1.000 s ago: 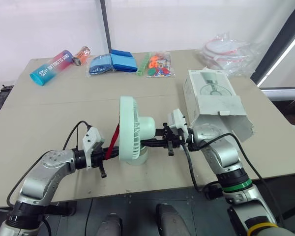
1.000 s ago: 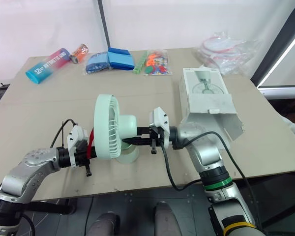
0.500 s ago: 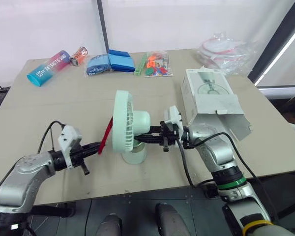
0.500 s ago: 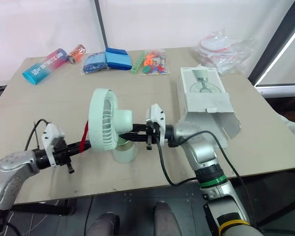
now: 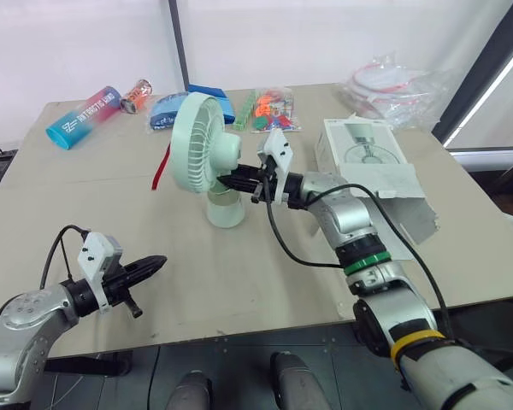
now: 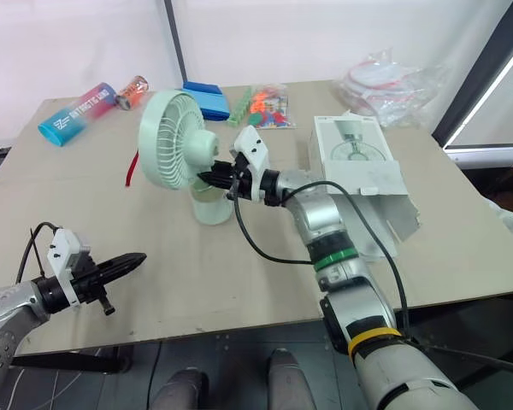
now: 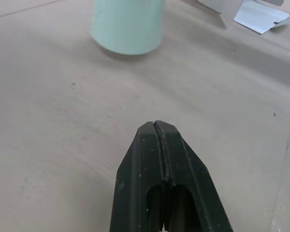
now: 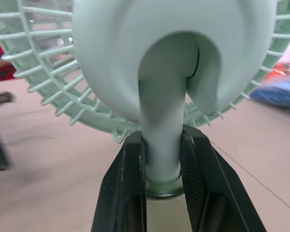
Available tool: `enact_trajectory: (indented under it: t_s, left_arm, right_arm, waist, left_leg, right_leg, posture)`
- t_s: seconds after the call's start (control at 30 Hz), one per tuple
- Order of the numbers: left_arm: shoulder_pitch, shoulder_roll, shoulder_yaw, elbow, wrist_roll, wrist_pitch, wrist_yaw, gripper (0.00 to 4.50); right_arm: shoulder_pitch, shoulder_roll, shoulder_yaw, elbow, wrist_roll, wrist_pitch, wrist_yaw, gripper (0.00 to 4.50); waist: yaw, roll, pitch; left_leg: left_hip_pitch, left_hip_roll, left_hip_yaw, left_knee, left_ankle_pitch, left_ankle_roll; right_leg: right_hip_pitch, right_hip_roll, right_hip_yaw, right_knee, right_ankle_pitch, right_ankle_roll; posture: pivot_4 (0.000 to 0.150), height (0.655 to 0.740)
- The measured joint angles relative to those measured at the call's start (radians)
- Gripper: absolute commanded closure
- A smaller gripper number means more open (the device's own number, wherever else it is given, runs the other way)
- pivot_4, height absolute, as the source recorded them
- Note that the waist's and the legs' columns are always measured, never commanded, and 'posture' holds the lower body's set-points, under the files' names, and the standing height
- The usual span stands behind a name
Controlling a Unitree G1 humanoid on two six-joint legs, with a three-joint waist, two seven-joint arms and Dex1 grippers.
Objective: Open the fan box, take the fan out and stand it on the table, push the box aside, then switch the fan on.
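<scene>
The mint-green fan (image 5: 201, 154) stands upright on its round base (image 5: 225, 210) at the middle of the table, grille facing left. A red strap (image 5: 161, 166) hangs from the grille. My right gripper (image 5: 233, 182) is shut on the fan's neck; in the right wrist view the neck (image 8: 162, 145) sits between both fingers (image 8: 128, 183). My left gripper (image 5: 148, 266) is shut and holds nothing, low over the table's front left, well apart from the fan. Its closed fingertips (image 7: 160, 140) point toward the base (image 7: 128, 24). The white fan box (image 5: 368, 166) lies open to the fan's right.
Along the far edge lie a blue-pink tube (image 5: 85, 117), a small can (image 5: 139, 92), blue pouches (image 5: 207, 102), a bag of coloured pieces (image 5: 274, 113) and clear plastic bags (image 5: 395, 81). The box's open flap (image 5: 415, 218) reaches toward the near right edge.
The right gripper has carried the fan away from me and to the left. The left gripper has moved away from the red strap and drawn back to the front left.
</scene>
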Motion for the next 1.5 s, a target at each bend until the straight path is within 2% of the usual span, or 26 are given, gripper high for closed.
enact_trajectory:
  t_s: [0.13, 0.43, 0.5, 0.57, 0.67, 0.7, 0.73, 0.77, 1.1, 1.37, 1.5]
  left_arm:
    - [0.014, -0.007, 0.001, -0.01, -0.002, -0.003, 0.022, 4.47]
    - [0.038, -0.032, -0.003, -0.041, -0.002, -0.003, 0.054, 4.47]
    - [0.038, -0.033, -0.003, -0.046, -0.002, -0.003, 0.059, 4.5]
    - [0.039, -0.033, -0.004, -0.048, -0.002, -0.003, 0.06, 4.5]
    - [0.04, -0.033, -0.006, -0.05, -0.002, -0.003, 0.061, 4.5]
    - [0.041, -0.033, -0.008, -0.05, -0.002, -0.003, 0.061, 4.5]
    - [0.041, -0.033, -0.011, -0.05, -0.002, -0.003, 0.061, 4.5]
    - [0.04, -0.033, -0.012, -0.05, -0.002, -0.003, 0.061, 4.5]
    - [0.011, -0.031, -0.025, -0.042, -0.001, -0.004, 0.059, 4.5]
    - [-0.051, -0.007, 0.011, 0.029, 0.001, -0.051, 0.061, 4.5]
    - [-0.119, -0.011, 0.04, 0.069, -0.007, -0.084, 0.064, 3.28]
  right_arm:
    - [-0.082, 0.045, -0.014, 0.191, -0.029, -0.064, -0.022, 4.11]
    - [-0.156, 0.074, -0.051, 0.361, -0.046, -0.138, -0.009, 4.11]
    - [-0.158, 0.073, -0.052, 0.367, -0.051, -0.148, 0.004, 3.11]
    - [-0.158, 0.073, -0.052, 0.367, -0.053, -0.155, 0.035, 2.42]
    - [-0.157, 0.075, -0.052, 0.367, -0.058, -0.156, 0.063, 1.02]
    - [-0.156, 0.075, -0.051, 0.367, -0.061, -0.157, 0.071, 0.43]
    - [-0.153, 0.075, -0.051, 0.366, -0.063, -0.159, 0.073, 0.14]
    - [-0.149, 0.075, -0.05, 0.366, -0.069, -0.16, 0.077, 0.05]
    - [-0.105, 0.047, -0.049, 0.3, -0.087, -0.162, 0.127, 0.05]
    - [0.087, -0.094, -0.05, 0.004, -0.075, -0.041, 0.172, 0.05]
    - [0.187, -0.16, -0.055, -0.171, -0.046, 0.045, 0.175, 0.0]
  waist:
    - [-0.004, 0.0, 0.0]
    - [-0.012, 0.0, 0.0]
    - [-0.013, 0.0, 0.0]
    - [-0.015, 0.0, 0.0]
    - [-0.018, 0.0, 0.0]
    - [-0.018, 0.0, 0.0]
    - [-0.018, 0.0, 0.0]
    - [-0.018, 0.0, 0.0]
    - [-0.018, 0.0, 0.0]
    - [-0.017, 0.0, 0.0]
    - [-0.008, 0.0, 0.0]
  left_leg:
    - [-0.001, 0.0, 0.002, 0.0, 0.0, 0.0]
    - [-0.001, 0.0, 0.002, 0.0, 0.0, 0.0]
    - [0.0, 0.0, 0.002, 0.0, 0.0, 0.0]
    - [0.0, 0.0, 0.002, 0.0, 0.0, 0.0]
    - [0.0, 0.0, 0.002, 0.0, 0.0, 0.0]
    - [0.0, 0.0, 0.002, 0.0, 0.0, 0.0]
    - [0.0, 0.0, 0.002, 0.0, 0.0, 0.0]
    - [0.0, 0.0, 0.002, 0.0, 0.0, 0.0]
    - [0.0, 0.0, 0.002, 0.0, 0.0, 0.0]
    - [0.0, 0.0, 0.002, 0.0, 0.0, 0.0]
    - [0.0, 0.0, 0.002, 0.001, 0.0, 0.0]
  right_leg:
    - [-0.002, 0.0, 0.002, 0.001, 0.0, 0.0]
    - [-0.002, 0.0, 0.002, 0.002, 0.0, 0.0]
    - [-0.002, 0.0, 0.002, 0.002, 0.0, 0.0]
    - [-0.002, 0.001, 0.002, 0.002, 0.0, 0.0]
    - [-0.002, 0.001, 0.002, 0.003, 0.0, 0.0]
    - [-0.002, 0.001, 0.002, 0.003, 0.0, 0.0]
    - [-0.002, 0.001, 0.002, 0.003, 0.0, 0.0]
    - [-0.002, 0.001, 0.002, 0.003, 0.0, 0.0]
    - [-0.002, 0.001, 0.002, 0.003, 0.0, 0.0]
    - [-0.001, 0.001, 0.003, 0.003, 0.0, 0.0]
    - [-0.001, 0.001, 0.003, 0.003, 0.0, 0.0]
  posture:
    - [0.15, 0.74]
    - [0.15, 0.74]
    - [0.15, 0.74]
    - [0.15, 0.74]
    - [0.15, 0.74]
    - [0.15, 0.74]
    - [0.15, 0.74]
    - [0.15, 0.74]
    - [0.15, 0.74]
    - [0.15, 0.74]
    - [0.15, 0.74]
